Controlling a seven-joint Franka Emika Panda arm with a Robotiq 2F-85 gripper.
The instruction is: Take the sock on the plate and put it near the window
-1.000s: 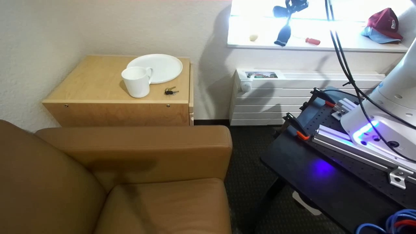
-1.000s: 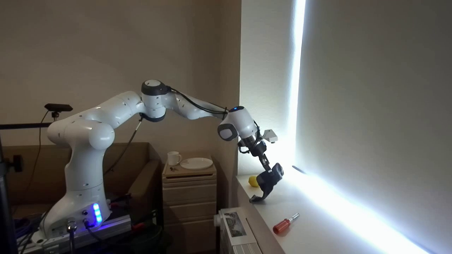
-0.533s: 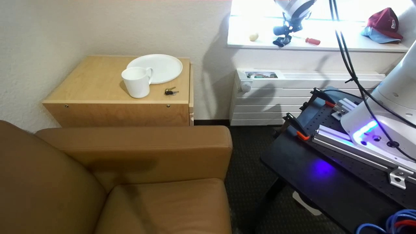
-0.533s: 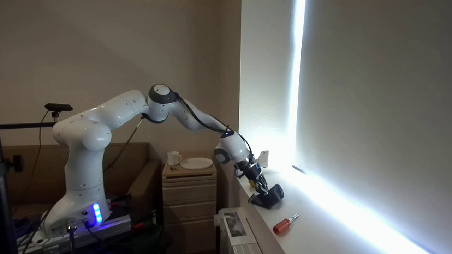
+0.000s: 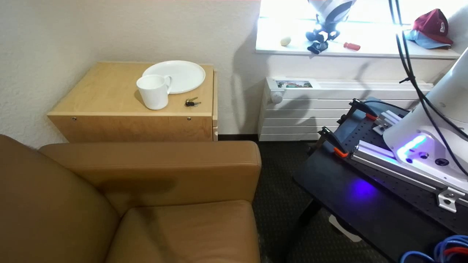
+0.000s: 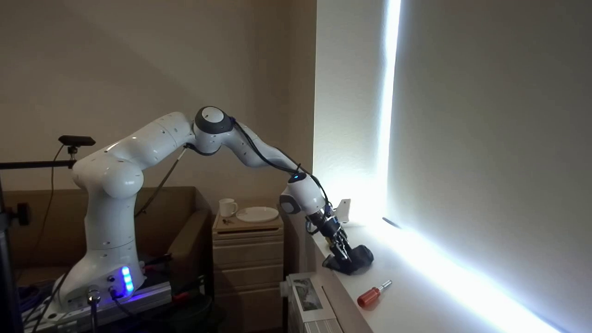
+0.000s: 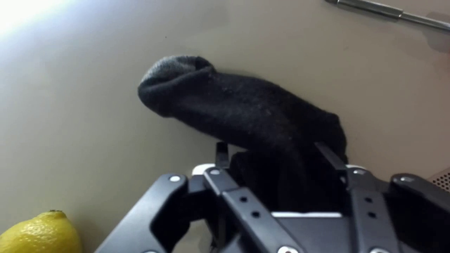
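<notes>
The black two-finger gripper [image 7: 271, 150] has just let go: its jaws stand well apart. The black fabric sock [image 7: 242, 109] w/ grey end, hanging from it 1 s ago, now lies on the flat white window sill [image 6: 407, 300], close to the front (room-side) edge. So the placing is prob. done; a straight retreat should remain, w/o dragging the sock over this edge.

Sock [image 7: 242, 109], lemon [image 7: 40, 235], screwdriver [image 6: 373, 294], cap [image 5: 431, 26] on windowsill [image 6: 416, 300]

Lemon [image 7: 42, 234], screwdriver [image 7: 381, 9] partly outside wrist view
</notes>
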